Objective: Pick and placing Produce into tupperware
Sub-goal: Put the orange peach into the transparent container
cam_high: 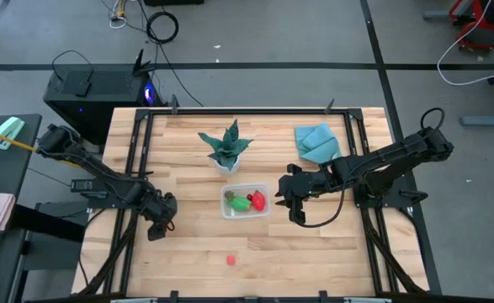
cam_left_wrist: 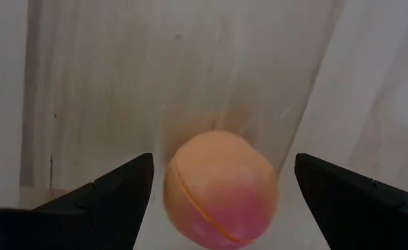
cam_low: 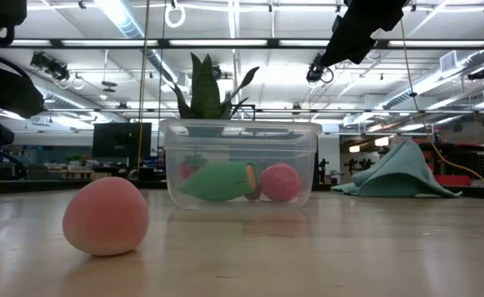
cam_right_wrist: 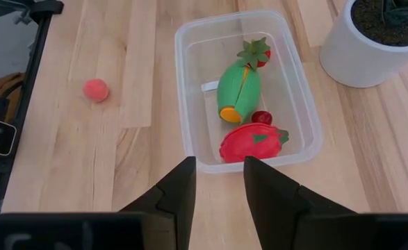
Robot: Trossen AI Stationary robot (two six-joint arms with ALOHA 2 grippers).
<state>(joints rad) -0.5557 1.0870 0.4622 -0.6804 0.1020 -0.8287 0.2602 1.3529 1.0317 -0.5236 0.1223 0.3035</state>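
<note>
The tupperware (cam_high: 245, 202) is a clear tub standing on the table's middle. In it lie a green oval (cam_right_wrist: 238, 90), a red piece with a green top (cam_right_wrist: 252, 142) and a strawberry (cam_right_wrist: 257, 51). A small pink-red ball (cam_high: 230, 260) rests on the wood nearer the front edge, large in the low view (cam_low: 105, 214). My left gripper (cam_high: 158, 220) is open left of the tub, and an orange-pink round fruit (cam_left_wrist: 221, 187) lies between its fingers, touching neither; the high view hides it. My right gripper (cam_right_wrist: 219, 163) hovers by the tub's right end, empty, with a narrow gap between its fingers.
A spiky teal plant in a white pot (cam_high: 227, 148) stands just behind the tub. A crumpled blue cloth (cam_high: 316, 143) lies at the far right. Bare wood lies in front of the tub around the pink-red ball. Black frame rails (cam_high: 129, 177) run along both sides.
</note>
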